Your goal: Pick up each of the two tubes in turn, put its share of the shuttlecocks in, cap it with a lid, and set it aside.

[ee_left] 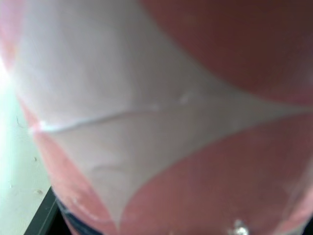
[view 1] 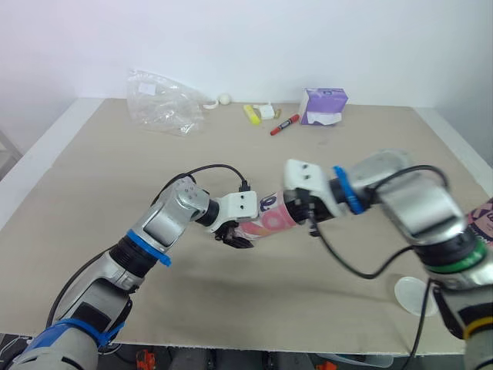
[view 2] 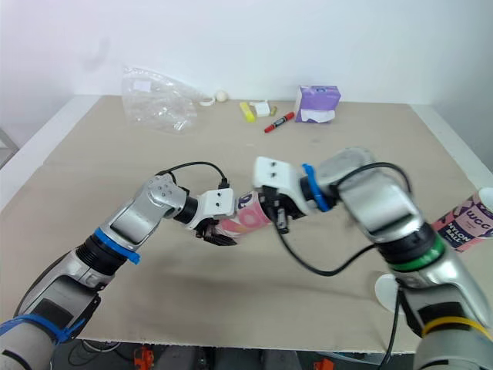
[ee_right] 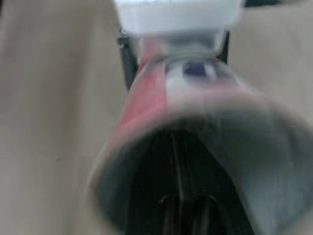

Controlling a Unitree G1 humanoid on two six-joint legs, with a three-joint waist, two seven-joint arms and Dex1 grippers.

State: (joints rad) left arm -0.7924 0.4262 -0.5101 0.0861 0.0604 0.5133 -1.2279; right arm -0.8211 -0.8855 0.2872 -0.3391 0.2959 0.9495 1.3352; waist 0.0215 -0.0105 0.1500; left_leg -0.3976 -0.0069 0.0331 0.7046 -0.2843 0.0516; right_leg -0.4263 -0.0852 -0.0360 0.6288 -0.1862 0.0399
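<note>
Pink tube (view 1: 271, 222) level in clenched left tool (view 1: 233, 235), mouth facing right tool (view 1: 310, 222), grip unclear

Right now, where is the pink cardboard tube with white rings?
Mid-table in the head views: the left gripper clamps the pink cardboard tube, nearer the robot than the red marker.

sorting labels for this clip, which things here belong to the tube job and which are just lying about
Job: pink tube, held in the left gripper; second tube at the far right; white lid.

Lying about: plastic bag, white ball, yellow item, red marker, purple box.
</note>
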